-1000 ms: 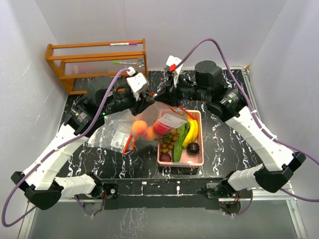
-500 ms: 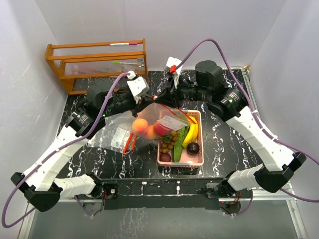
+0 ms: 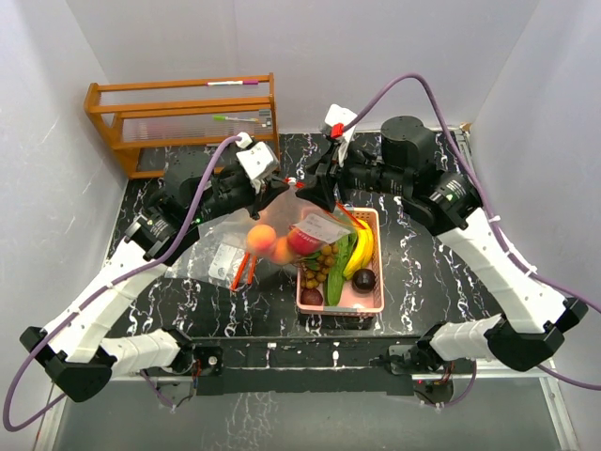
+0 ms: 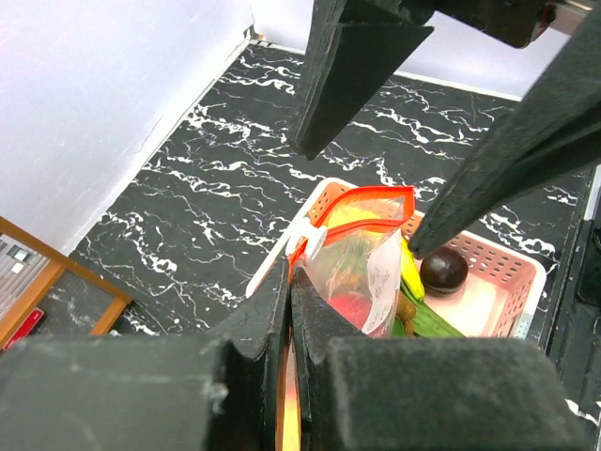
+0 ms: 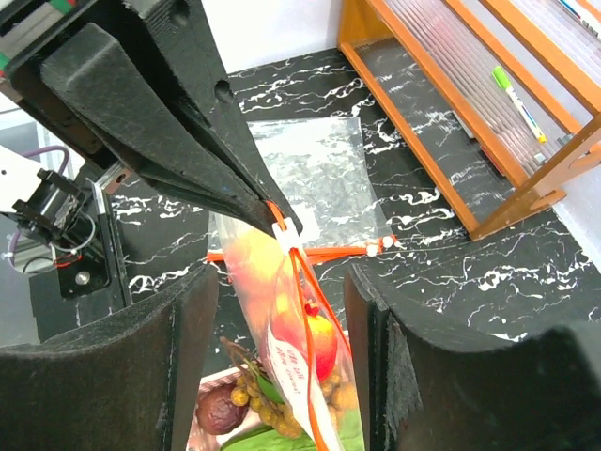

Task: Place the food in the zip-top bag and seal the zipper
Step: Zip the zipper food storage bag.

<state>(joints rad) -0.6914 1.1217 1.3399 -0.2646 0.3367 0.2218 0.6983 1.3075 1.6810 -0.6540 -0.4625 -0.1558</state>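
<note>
A clear zip-top bag (image 3: 286, 235) with an orange zipper hangs above the table, holding two orange fruits (image 3: 261, 237) and a red one (image 3: 302, 241). My left gripper (image 3: 287, 188) is shut on the bag's top edge (image 4: 310, 246), next to the white slider (image 5: 285, 230). My right gripper (image 3: 319, 193) is open. Its fingers (image 5: 188, 348) stand either side of the bag (image 5: 300, 319) without touching it. More food lies in the pink basket (image 3: 377, 272): bananas (image 3: 362, 249), cucumbers (image 3: 338, 261), a longan bunch (image 3: 319, 268) and dark purple fruits (image 3: 364, 279).
Other clear zip bags (image 3: 221, 252) lie flat on the black marble table left of the basket. A wooden rack (image 3: 188, 117) with pens stands at the back left. White walls close in on three sides.
My right gripper has opened and let go of the bag's top, drawing back slightly to the right. The left gripper closed on the zipper edge and now holds the bag alone.
</note>
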